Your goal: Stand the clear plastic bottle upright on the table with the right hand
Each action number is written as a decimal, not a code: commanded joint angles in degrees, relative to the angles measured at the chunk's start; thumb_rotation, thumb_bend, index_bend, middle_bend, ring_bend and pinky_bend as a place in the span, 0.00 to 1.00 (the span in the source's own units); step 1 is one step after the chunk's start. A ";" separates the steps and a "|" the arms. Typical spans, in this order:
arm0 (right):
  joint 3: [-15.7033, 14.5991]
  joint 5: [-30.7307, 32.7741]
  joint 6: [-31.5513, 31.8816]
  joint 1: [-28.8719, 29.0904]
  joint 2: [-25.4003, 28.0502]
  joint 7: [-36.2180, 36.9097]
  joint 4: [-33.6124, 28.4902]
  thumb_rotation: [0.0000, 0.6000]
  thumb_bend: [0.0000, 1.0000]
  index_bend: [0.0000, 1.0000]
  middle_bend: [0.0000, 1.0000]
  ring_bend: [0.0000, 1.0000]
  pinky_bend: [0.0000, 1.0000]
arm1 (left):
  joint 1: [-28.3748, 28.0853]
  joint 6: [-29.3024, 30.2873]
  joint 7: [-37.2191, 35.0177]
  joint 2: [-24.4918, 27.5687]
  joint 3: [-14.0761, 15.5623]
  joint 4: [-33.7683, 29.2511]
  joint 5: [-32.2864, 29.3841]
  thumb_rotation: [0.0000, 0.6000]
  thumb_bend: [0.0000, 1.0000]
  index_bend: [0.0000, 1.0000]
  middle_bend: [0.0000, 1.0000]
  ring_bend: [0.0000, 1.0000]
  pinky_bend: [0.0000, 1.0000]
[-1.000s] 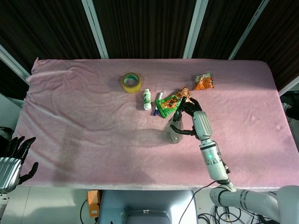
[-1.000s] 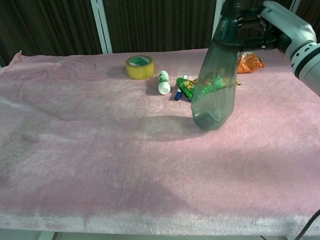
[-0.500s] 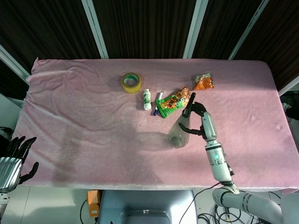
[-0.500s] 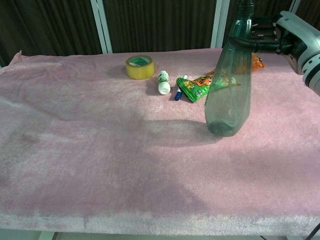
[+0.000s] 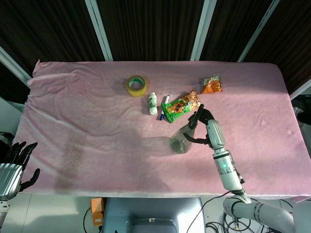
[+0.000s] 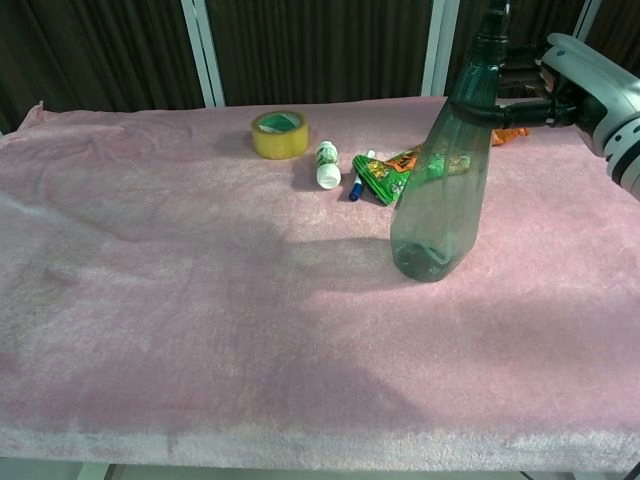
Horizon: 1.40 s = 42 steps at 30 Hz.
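The clear, green-tinted plastic bottle (image 6: 440,190) leans with its neck up and to the right and its base down at the pink cloth. I cannot tell whether the base touches. My right hand (image 6: 572,88) grips the bottle by its neck from the right. From above, the bottle (image 5: 181,140) lies mid-table right of centre, with the right hand (image 5: 206,128) beside it. My left hand (image 5: 14,162) hangs off the table's near left corner, fingers spread and holding nothing.
A yellow tape roll (image 6: 279,134), a small white bottle (image 6: 327,165), a blue pen (image 6: 358,181) and a green snack pack (image 6: 382,176) lie behind the bottle. An orange packet (image 5: 212,85) sits further back right. The pink cloth (image 6: 180,300) covers the whole table.
The bottle's base has swung a little left and nearer, so the bottle leans more than half a second ago. The right hand still holds its neck. The left hand has not moved.
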 commanded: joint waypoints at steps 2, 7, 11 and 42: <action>0.01 -0.02 -1.06 0.06 0.49 -0.59 -0.56 1.00 0.35 0.72 0.51 0.26 0.24 | -0.06 -0.13 0.05 0.01 0.06 0.01 0.05 1.00 0.42 0.00 0.13 0.05 0.05; -0.02 0.06 -1.86 -0.02 1.00 -0.86 -1.34 1.00 0.35 0.48 0.43 0.22 0.23 | -0.07 -0.16 -0.03 0.08 0.04 -0.05 -0.01 1.00 0.42 0.00 0.13 0.05 0.05; -0.26 -0.13 -2.41 -0.06 1.36 -1.45 -1.71 1.00 0.35 0.28 0.34 0.17 0.20 | -0.08 -0.18 -0.14 0.11 0.03 -0.05 -0.06 1.00 0.42 0.00 0.13 0.05 0.05; -4.11 -4.65 -2.10 -2.73 8.40 -9.42 -7.76 1.00 0.35 0.09 0.18 0.05 0.12 | -0.12 -0.26 -0.21 0.17 0.19 -0.16 0.10 1.00 0.42 0.00 0.13 0.05 0.05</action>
